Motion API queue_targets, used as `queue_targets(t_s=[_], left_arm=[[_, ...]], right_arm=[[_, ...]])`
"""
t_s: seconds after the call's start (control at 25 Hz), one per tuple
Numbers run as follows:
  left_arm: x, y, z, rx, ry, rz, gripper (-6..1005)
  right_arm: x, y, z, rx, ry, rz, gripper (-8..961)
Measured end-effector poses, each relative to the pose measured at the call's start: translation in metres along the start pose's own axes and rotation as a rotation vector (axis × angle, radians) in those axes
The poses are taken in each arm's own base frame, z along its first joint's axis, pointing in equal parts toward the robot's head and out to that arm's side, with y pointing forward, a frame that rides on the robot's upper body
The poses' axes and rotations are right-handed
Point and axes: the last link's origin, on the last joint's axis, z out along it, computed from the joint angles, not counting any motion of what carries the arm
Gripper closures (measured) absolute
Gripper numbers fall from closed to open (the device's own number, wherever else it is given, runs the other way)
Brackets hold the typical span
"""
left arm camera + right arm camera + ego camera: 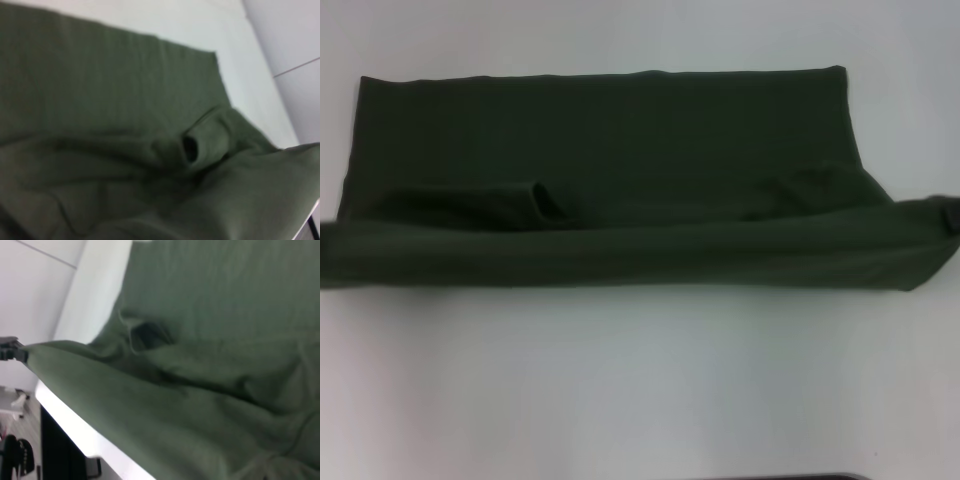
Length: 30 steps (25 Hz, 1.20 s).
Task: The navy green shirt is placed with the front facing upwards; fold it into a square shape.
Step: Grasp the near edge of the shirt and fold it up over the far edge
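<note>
The navy green shirt (620, 180) lies across the white table (640, 390); its near edge is lifted and held as a long fold, w/ 2 sleeves (545, 200) tucked under. Right gripper (950, 215) is at the fold's right end; jaws: both grippers' closed on the cloth.

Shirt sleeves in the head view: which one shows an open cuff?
The left-side sleeve of the navy green shirt: its dark cuff opening gapes mid-shirt. The right-side sleeve is only a rumpled hump.
</note>
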Motion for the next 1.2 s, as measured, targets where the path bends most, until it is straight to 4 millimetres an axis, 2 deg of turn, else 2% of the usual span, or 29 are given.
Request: queue_targets(t_s=[0.16,0.36,0.56,0.68,0.8,0.96,1.2], left_arm=[[-0.007,-0.007,0.002,0.045,-0.056,-0.037,992],[-0.016,-0.010,0.017,0.075,-0.156,-0.037,992],[-0.021,-0.012,0.022,0.063,-0.159,-0.026,993],[-0.019,-0.011,0.016,0.051,-0.108,-0.014,993],[-0.012,-0.009,0.002,0.040,-0.005,0.004,993],[-0.001,-0.005,-0.019,0.014,0.142,0.027,993],[0.002,-0.001,-0.025,-0.018,0.198,0.051,993]], right_arm=[[0.003,-0.004,0.002,0.038,0.041,0.024,899],[0.006,-0.007,0.016,0.072,0.106,0.044,899],[0.008,-0.006,0.030,0.080,0.155,0.043,899],[0.004,-0.003,0.029,0.067,0.139,0.030,899],[-0.005,0.003,0.017,0.025,0.060,-0.003,899],[-0.017,0.011,-0.010,-0.037,-0.076,-0.044,900],[-0.021,0.018,-0.038,-0.093,-0.212,-0.064,900]])
